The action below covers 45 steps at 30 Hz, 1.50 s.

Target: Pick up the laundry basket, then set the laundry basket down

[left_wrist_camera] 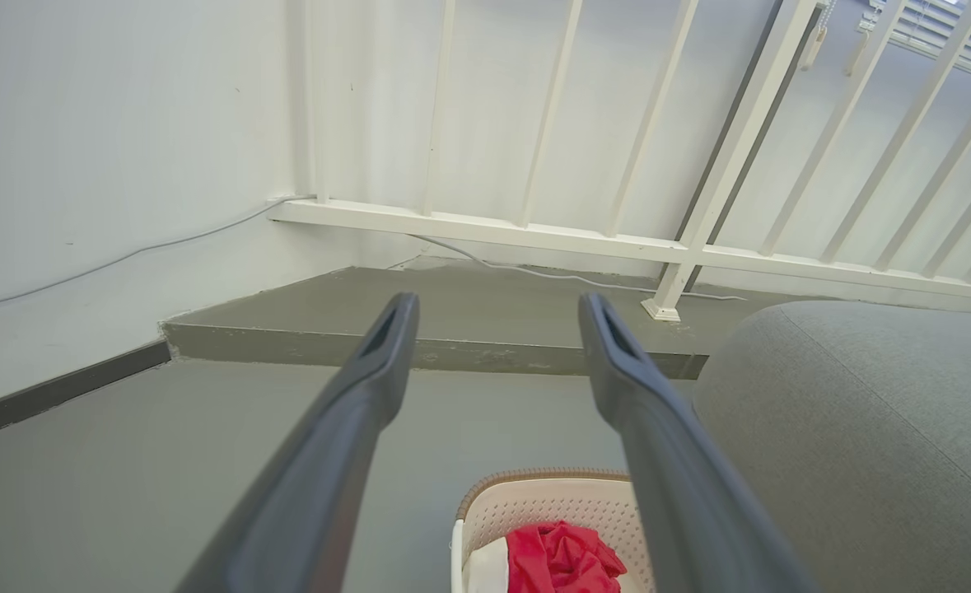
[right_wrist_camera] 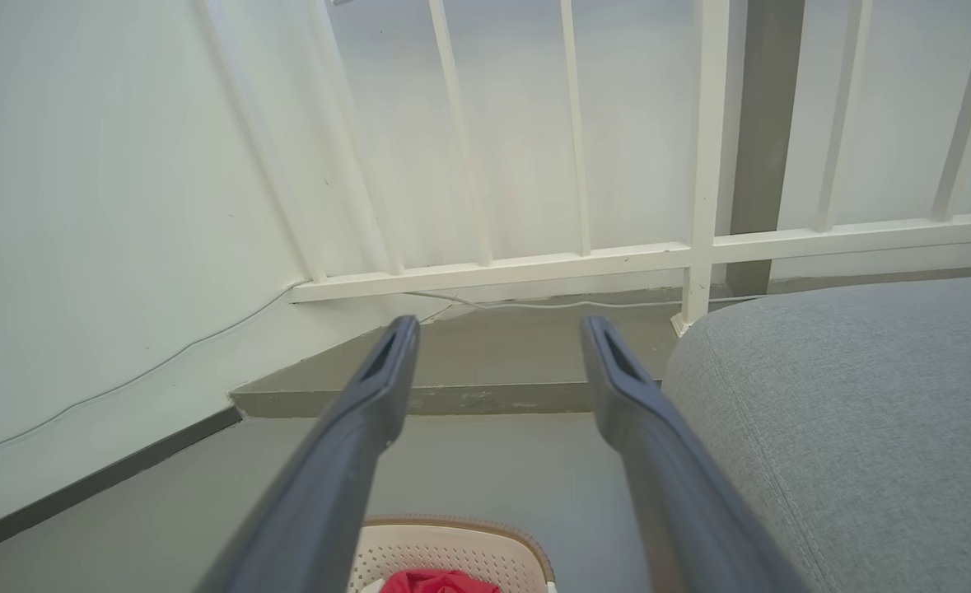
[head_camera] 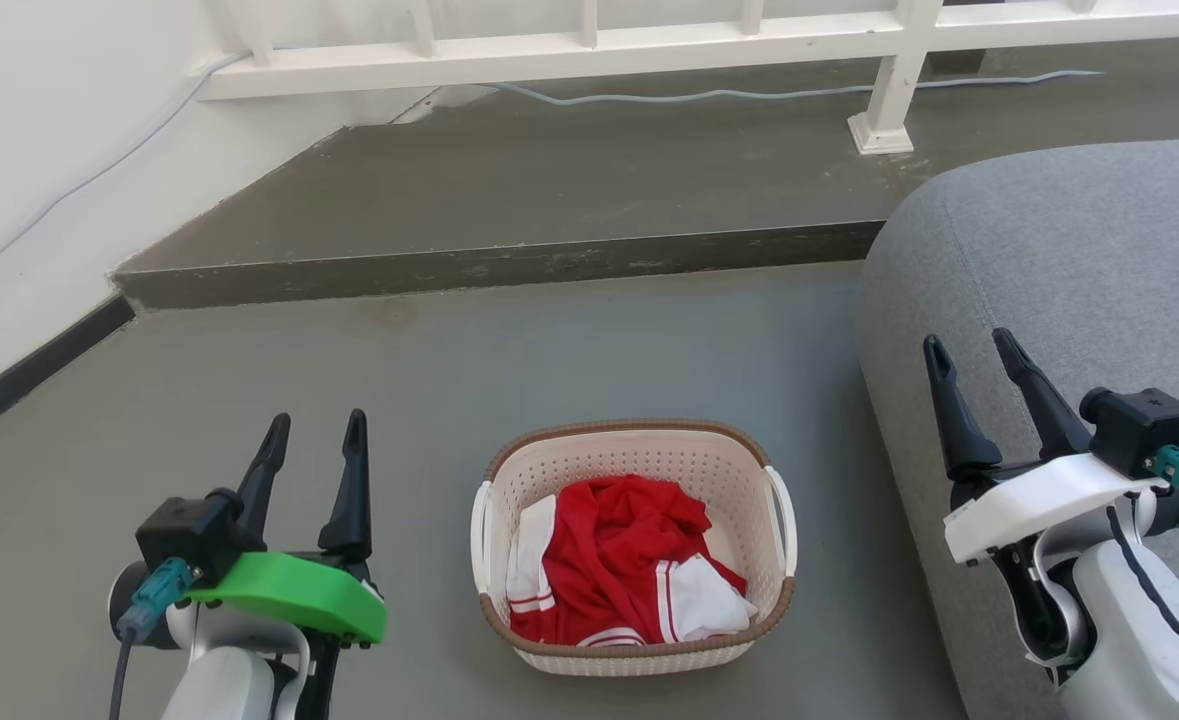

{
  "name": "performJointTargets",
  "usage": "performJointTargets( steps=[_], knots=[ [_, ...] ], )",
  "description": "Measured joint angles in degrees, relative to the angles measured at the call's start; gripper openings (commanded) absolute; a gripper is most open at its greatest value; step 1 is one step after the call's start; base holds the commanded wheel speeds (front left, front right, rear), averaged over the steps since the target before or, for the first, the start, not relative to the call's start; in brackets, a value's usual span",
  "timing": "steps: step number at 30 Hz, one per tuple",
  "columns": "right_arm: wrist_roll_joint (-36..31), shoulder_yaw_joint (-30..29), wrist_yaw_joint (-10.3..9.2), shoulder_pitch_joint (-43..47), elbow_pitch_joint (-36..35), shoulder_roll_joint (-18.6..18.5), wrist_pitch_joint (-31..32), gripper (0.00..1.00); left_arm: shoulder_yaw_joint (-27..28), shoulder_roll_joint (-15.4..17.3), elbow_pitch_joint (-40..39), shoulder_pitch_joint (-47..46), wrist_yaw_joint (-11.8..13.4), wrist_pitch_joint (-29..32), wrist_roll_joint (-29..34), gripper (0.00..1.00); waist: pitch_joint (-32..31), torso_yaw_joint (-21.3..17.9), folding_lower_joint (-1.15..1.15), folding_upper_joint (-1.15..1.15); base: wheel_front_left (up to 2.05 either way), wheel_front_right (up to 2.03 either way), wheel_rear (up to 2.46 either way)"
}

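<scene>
The laundry basket [head_camera: 639, 462] stands on the grey floor between my two arms, cream-white and perforated, with a brown rim and a white loop handle on each side. Red and white clothes [head_camera: 621, 560] lie inside it. My left gripper [head_camera: 316, 422] hovers open to the basket's left, fingers pointing away from me and holding nothing. My right gripper [head_camera: 971, 345] is open over the sofa's edge, to the basket's right. In the left wrist view the basket [left_wrist_camera: 543, 502] peeks in at the bottom between the fingers; in the right wrist view its far rim [right_wrist_camera: 452, 552] shows at the bottom.
A grey sofa [head_camera: 1069, 280] fills the right side, close to the basket. A raised concrete step [head_camera: 509, 262] crosses the floor ahead, with a white railing [head_camera: 589, 45] and a cable behind it. A white wall [head_camera: 39, 170] with a dark baseboard runs on the left.
</scene>
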Motion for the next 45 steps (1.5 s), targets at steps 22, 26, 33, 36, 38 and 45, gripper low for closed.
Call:
performJointTargets(
  steps=[22,26,33,36,38,45],
  knots=[
    [-1.09,-0.75,0.96,3.81,2.78,2.56,0.2,0.0,0.41,-1.3,3.1,3.39,-1.02,0.26,1.0,0.0,-0.3,-0.15,0.0,0.0,0.0,0.0,0.0],
    [0.31,-1.25,0.97,4.42,3.01,2.8,0.35,0.0,0.64,-1.32,3.36,3.82,-1.02,0.79,-0.35,0.0,-0.35,-0.13,0.0,0.0,0.0,0.0,0.0],
    [5.23,-2.91,0.99,4.41,3.04,3.24,1.96,0.0,1.97,-1.34,3.39,3.81,-1.03,2.33,-5.43,0.0,-0.45,-0.08,0.0,0.0,0.0,0.0,0.0],
    [8.15,-3.35,1.01,4.41,3.04,3.69,2.64,0.0,2.25,-1.35,3.41,3.81,-1.07,2.9,-8.16,0.0,-0.49,-0.05,0.0,0.0,0.0,0.0,0.0],
    [9.36,-3.7,1.16,4.41,3.04,3.94,3.14,0.0,2.65,-1.36,3.41,3.81,-1.08,3.35,-9.67,0.0,-0.51,-0.04,0.0,0.0,0.0,0.0,0.0],
    [13.99,-5.33,1.52,4.4,3.02,4.32,4.75,0.0,3.88,-1.38,3.39,3.81,-1.49,4.83,-14.13,0.0,-0.6,0.02,0.0,0.0,0.0,0.0,0.0]
  ],
)
